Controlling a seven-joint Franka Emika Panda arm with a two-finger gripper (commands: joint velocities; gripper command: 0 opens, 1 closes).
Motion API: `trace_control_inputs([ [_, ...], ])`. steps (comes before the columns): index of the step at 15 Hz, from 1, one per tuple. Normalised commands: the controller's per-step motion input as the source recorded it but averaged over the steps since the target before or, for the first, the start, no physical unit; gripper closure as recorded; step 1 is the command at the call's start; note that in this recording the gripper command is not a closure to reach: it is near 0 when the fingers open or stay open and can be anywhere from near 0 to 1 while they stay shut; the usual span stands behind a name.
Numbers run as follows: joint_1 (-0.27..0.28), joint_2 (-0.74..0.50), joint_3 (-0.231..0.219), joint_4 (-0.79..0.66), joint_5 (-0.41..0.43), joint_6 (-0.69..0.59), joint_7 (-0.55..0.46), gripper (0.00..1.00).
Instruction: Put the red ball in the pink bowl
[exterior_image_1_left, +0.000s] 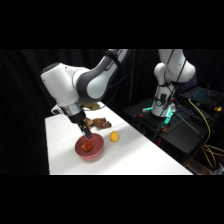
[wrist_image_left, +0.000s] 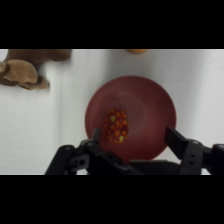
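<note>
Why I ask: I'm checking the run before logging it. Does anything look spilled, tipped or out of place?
Nothing stands out. The red ball lies inside the pink bowl, which sits flat on the table. The gripper is open above it. The yellow ball and the brown lumpy object rest apart from the bowl.

Yellow ball (exterior_image_1_left: 114, 136) on white table (exterior_image_1_left: 140, 160), brown lumpy obj (exterior_image_1_left: 99, 122) nr back edge.

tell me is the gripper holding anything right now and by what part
Nothing is held. The gripper is open, its fingers spread apart above the pink bowl, and the red ball lies in the bowl, clear of both fingers.
</note>
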Motion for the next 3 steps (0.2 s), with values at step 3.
trace_control_inputs([
  [3, 0.015, -0.42, 0.015, -0.35, 0.005, 0.06, -0.01, 0.0],
])
